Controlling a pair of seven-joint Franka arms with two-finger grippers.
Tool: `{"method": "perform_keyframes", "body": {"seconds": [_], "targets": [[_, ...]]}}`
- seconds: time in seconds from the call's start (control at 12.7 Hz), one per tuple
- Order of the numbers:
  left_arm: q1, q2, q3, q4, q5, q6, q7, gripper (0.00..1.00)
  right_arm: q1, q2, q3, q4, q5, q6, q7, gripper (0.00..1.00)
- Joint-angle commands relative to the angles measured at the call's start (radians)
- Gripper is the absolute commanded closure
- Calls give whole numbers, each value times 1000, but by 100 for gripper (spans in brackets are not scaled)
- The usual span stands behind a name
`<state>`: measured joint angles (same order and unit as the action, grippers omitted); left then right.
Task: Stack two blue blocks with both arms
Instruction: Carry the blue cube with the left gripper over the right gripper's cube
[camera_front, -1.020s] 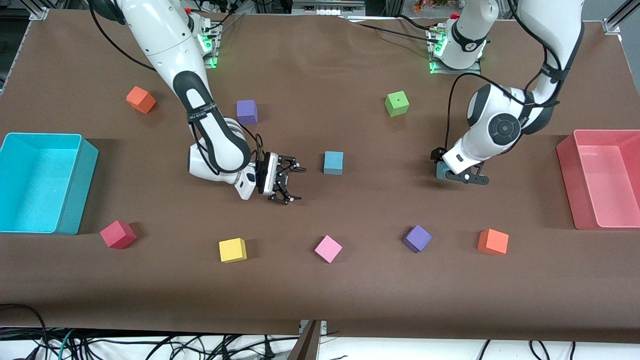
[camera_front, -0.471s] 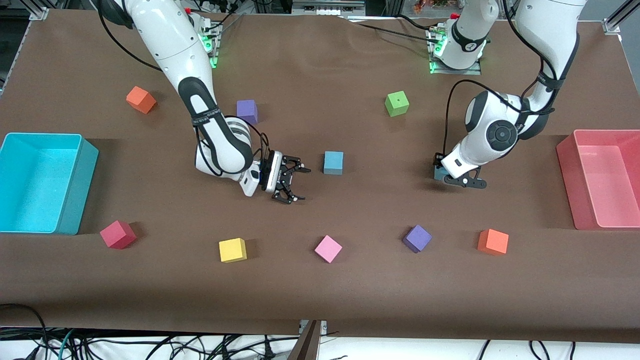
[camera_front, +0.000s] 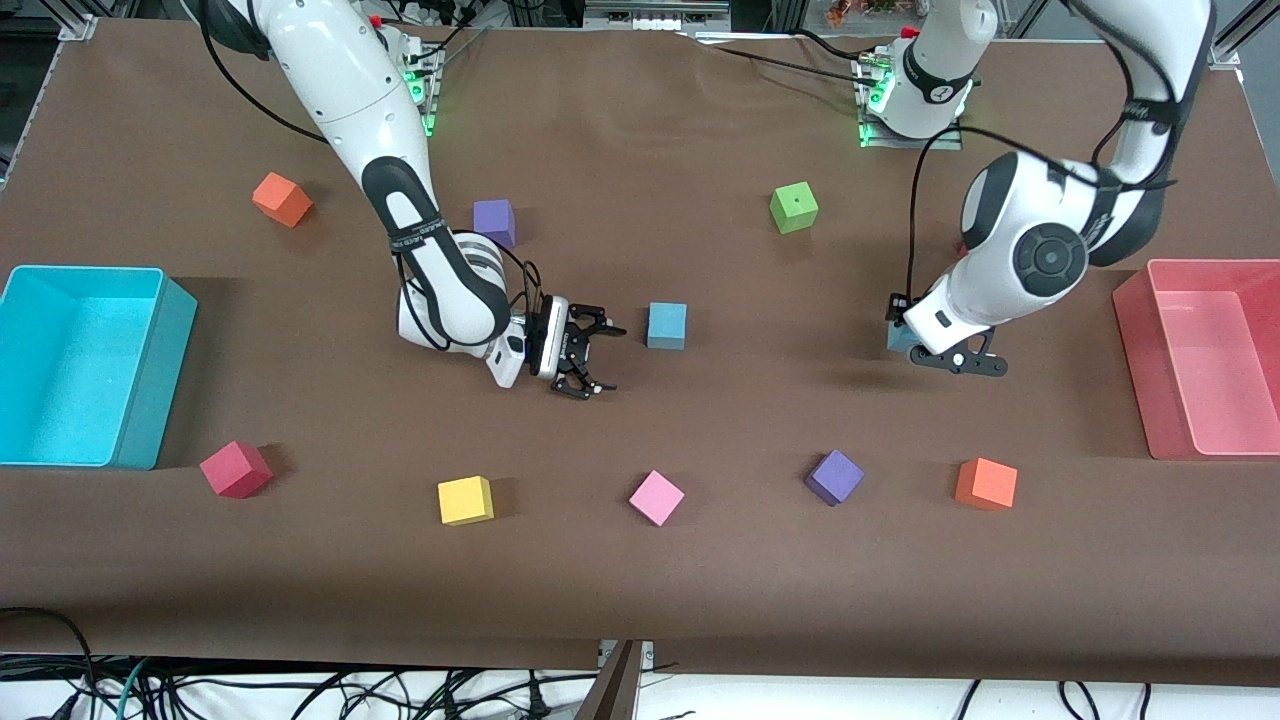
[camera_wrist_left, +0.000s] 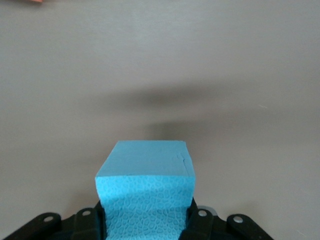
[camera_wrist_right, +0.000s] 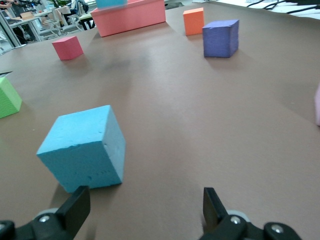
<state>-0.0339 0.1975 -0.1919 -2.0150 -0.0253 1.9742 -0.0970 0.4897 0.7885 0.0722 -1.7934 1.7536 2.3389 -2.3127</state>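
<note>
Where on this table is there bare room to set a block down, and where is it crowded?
Bare cloth lies between the blue block on the table and the left gripper, which is shut on the second blue block. It is crowded along the near row: yellow block, pink block, purple block. The open right gripper hovers beside the resting blue block.

Left gripper (camera_front: 955, 360) at middle right of the front view, fingers closed, right gripper (camera_front: 595, 360) near the middle, low, fingers wide apart

Left gripper (camera_front: 950, 352) lifted with blue block (camera_wrist_left: 145, 192), right gripper (camera_front: 590, 352) seemingly edged closer
</note>
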Motion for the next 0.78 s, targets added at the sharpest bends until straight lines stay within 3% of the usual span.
{"method": "perform_keyframes", "body": {"seconds": [0.0,0.24,0.39,0.71], "targets": [[-14,10,-62,111,-62,-125,-97,87,1,-11,15,-20,47,-6,-51,0],[-17,32,-179,133,-61,-123,-306,87,6,-12,17,-33,52,-7,-66,0],[-32,49,-201,137,-64,-104,-331,87,9,-12,17,-35,53,-6,-68,0],[-132,129,-210,251,-73,-48,-372,88,15,-12,18,-46,53,-6,-79,0]]}}
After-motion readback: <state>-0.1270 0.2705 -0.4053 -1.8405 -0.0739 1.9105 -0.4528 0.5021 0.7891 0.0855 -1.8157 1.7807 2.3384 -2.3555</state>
